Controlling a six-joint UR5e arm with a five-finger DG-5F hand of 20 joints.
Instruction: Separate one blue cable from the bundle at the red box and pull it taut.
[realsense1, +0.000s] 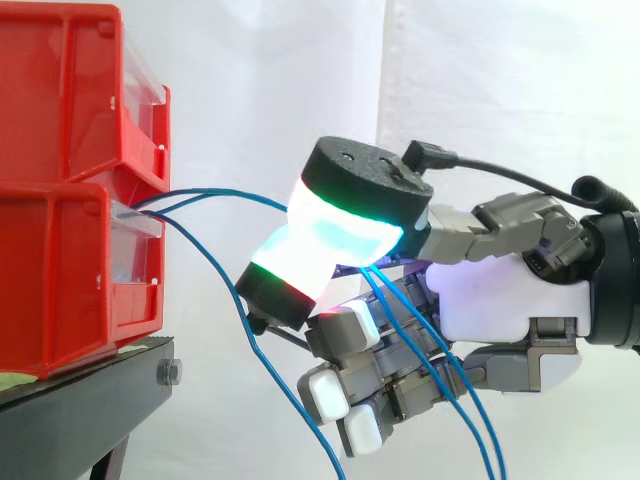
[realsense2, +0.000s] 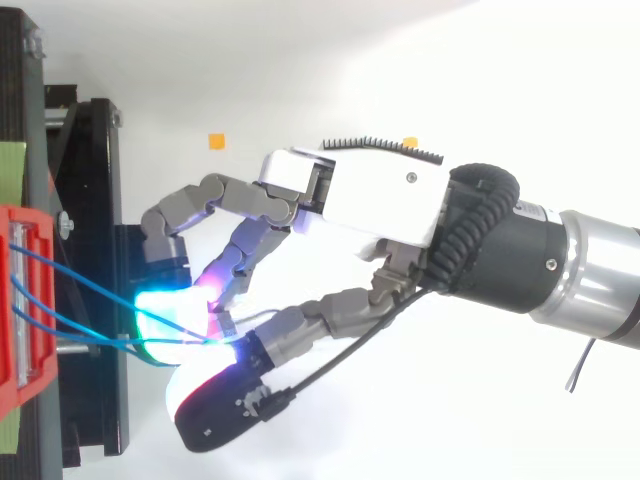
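1. Two red bins (realsense1: 60, 90) are stacked at the left edge of the side view on a black stand (realsense1: 90, 400), with their fronts turned toward the hand (realsense1: 500, 300).
2. Blue cables (realsense1: 220, 192) are seen leaving the slot between the bins, at the lower bin's top front edge.
3. Two strands are carried in a shallow arc across the open gap to the hand. Another sags down from the bins and passes below the hand to the bottom edge.
4. The cables are pinched between two glowing pads (realsense1: 340, 225), which are pressed together. How many strands are caught cannot be told.
5. The other fingers (realsense1: 340, 332) are curled under the palm. Further strands drop from behind the pads across them and out of the bottom edge.
6. The hand is held clear of the bins. In the top view (realsense2: 380, 200) its pads lie just beside the stand's outer edge.
7. Open room is left above, below and behind the hand, before the white curtain (realsense1: 500, 80).
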